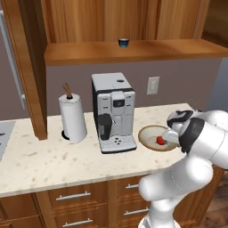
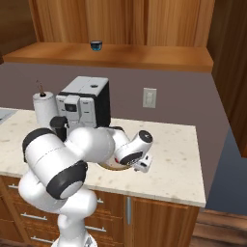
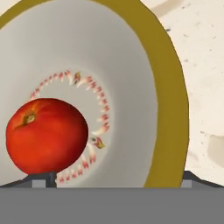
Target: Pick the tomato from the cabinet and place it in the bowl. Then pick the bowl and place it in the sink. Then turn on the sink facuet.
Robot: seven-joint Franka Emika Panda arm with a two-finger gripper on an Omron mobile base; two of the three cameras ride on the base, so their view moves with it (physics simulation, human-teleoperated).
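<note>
The glossy red tomato (image 3: 46,135) lies inside the wide bowl (image 3: 168,87), left of its middle, on the cream bottom ringed with small red marks. The bowl (image 1: 149,133) stands on the counter right of the coffee machine, with the tomato (image 1: 160,140) in it. My gripper (image 3: 116,181) hangs open just above the bowl and holds nothing. One fingertip (image 3: 43,178) is close under the tomato. From the right, my gripper (image 2: 143,165) covers most of the bowl (image 2: 112,168). The cabinet shelf (image 1: 142,51) runs above the counter. The sink and faucet are out of view.
A small dark blue cup (image 1: 123,42) stands on the cabinet shelf. A coffee machine (image 1: 113,111) and a paper towel roll (image 1: 73,118) stand left of the bowl. A wall outlet (image 1: 153,85) is behind it. Drawers with silver handles (image 1: 73,196) sit below the counter.
</note>
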